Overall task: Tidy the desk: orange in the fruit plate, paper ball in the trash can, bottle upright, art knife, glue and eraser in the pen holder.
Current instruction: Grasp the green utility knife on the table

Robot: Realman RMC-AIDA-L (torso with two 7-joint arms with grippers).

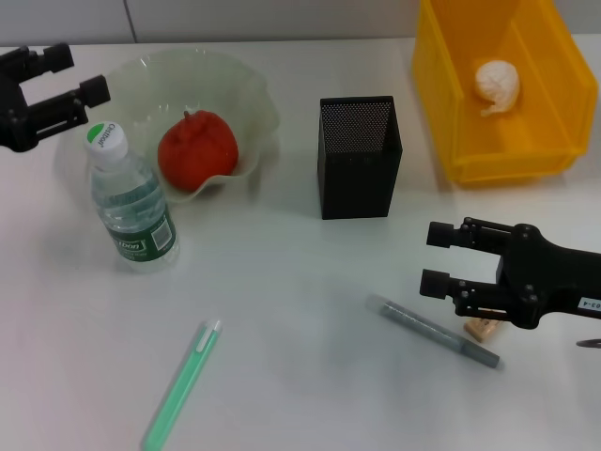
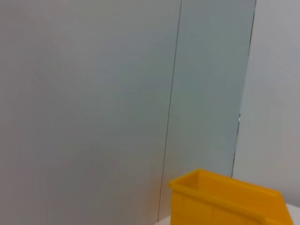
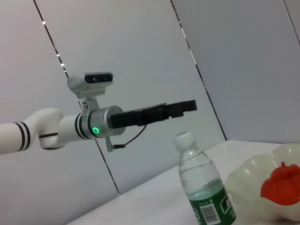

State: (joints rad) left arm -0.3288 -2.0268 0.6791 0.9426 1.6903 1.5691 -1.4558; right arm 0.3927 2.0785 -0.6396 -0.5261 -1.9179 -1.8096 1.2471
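The orange [image 1: 195, 148] lies in the pale-green fruit plate [image 1: 255, 92]. In front of the plate the bottle [image 1: 131, 202] stands upright. My left gripper [image 1: 83, 73] hovers open at the far left, just behind the bottle's cap. The paper ball [image 1: 498, 85] rests inside the yellow trash can [image 1: 507, 164]. The black mesh pen holder [image 1: 359, 155] stands mid-table. My right gripper [image 1: 434, 258] is open at the right, above the tan eraser [image 1: 482, 328] and the grey art knife [image 1: 437, 331]. The green glue [image 1: 183, 381] lies at front left.
The right wrist view shows the left arm's gripper [image 3: 187, 106] above the bottle [image 3: 202, 187], with the orange [image 3: 281, 185] in the plate [image 3: 251, 180]. The left wrist view shows a wall and a corner of the trash can [image 2: 225, 199].
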